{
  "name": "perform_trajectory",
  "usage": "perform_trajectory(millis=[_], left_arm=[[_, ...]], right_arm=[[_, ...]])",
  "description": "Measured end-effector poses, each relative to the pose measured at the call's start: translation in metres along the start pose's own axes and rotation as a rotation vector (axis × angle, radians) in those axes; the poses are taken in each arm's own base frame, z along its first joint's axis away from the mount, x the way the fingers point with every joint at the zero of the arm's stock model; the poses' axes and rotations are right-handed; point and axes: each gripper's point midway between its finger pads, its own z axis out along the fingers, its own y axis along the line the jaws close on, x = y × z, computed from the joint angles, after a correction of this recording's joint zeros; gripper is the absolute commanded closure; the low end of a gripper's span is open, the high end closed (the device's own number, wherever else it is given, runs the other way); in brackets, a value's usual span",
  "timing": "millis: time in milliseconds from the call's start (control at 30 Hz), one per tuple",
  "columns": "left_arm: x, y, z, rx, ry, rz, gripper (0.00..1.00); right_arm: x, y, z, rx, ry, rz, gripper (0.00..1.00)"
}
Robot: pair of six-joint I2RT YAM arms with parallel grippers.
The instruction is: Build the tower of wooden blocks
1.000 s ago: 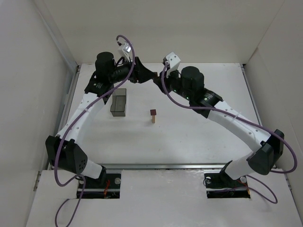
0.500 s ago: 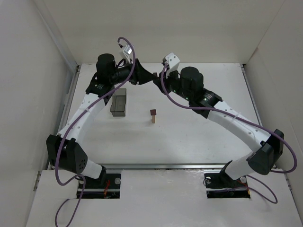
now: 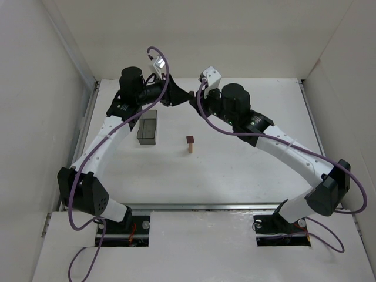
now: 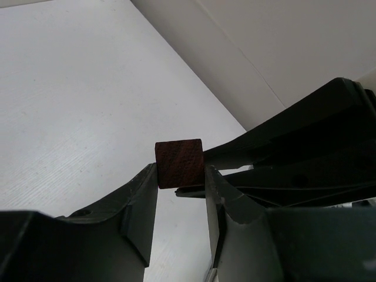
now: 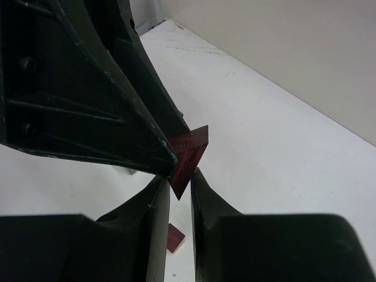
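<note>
A small dark reddish-brown block (image 4: 179, 163) is held in the air near the back wall, where both grippers meet. My left gripper (image 3: 187, 95) is shut on it, one finger on each side face. My right gripper (image 5: 176, 176) comes in from the opposite side, and its narrow-set fingers (image 5: 205, 200) pinch the block's (image 5: 189, 154) lower corner. The tower (image 3: 190, 144) stands mid-table: a slim tan upright piece with a dark block on top. Both grippers are well behind it.
A dark translucent bin (image 3: 147, 127) stands left of the tower, under the left arm. The tower's dark top block (image 5: 175, 238) shows low in the right wrist view. White walls enclose the table on the left, back and right.
The right gripper has barely moved. The left gripper stayed at about the same height. The tower and the bin have not moved.
</note>
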Motion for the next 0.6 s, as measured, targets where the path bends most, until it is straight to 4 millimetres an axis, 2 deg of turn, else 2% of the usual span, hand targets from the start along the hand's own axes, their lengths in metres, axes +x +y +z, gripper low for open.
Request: perform_trajectory(millis=[33, 167, 267, 433, 600], left_arm=[[0.001, 0.001, 0.000, 0.000, 0.005, 0.010, 1.00], [0.012, 0.010, -0.002, -0.025, 0.046, 0.071, 1.00], [0.021, 0.020, -0.006, -0.069, 0.088, 0.131, 1.00], [0.029, 0.037, -0.017, -0.142, 0.160, 0.286, 1.00], [0.038, 0.059, -0.030, -0.209, 0.277, 0.519, 1.00]], right_arm=[[0.001, 0.000, 0.000, -0.001, 0.005, 0.000, 0.49], [0.006, 0.003, -0.001, -0.015, 0.025, 0.000, 0.23], [0.012, 0.005, -0.002, -0.024, 0.051, -0.001, 0.10], [0.034, 0.012, -0.018, -0.062, 0.131, 0.002, 0.06], [0.045, 0.019, -0.060, -0.107, 0.206, 0.012, 0.06]])
